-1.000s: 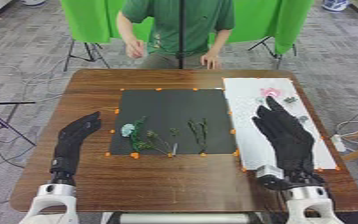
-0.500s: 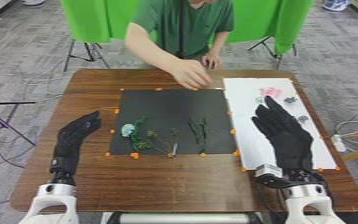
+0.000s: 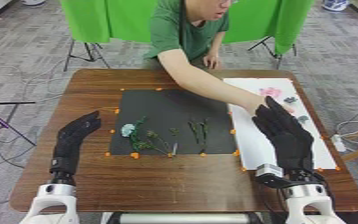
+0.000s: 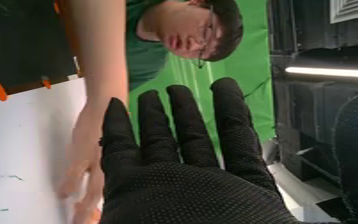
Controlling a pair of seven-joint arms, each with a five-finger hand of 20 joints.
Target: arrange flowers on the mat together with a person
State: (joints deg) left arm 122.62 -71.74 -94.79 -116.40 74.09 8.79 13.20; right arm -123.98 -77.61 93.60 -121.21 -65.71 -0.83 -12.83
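Farther across the black mat [image 3: 171,106], a person's arm [image 3: 209,89] had moved rightward, near the right hand [image 3: 284,132], its fingers straight, slightly spread. Left of the mat was the left hand [image 3: 74,132], its fingers half curled. Blue flower [image 3: 127,130] and green stems [image 3: 204,131] lay on the mat; pink flower [image 3: 270,92], to its right.

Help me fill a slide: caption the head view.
Shared flower arranging: a person's arm reaches over the dark mat to the white sheet, near the robot's right hand.

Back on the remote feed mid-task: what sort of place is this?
Probably a robotics lab or filming studio: a green backdrop hangs beyond the table, and a black stand rises from the gray floor.
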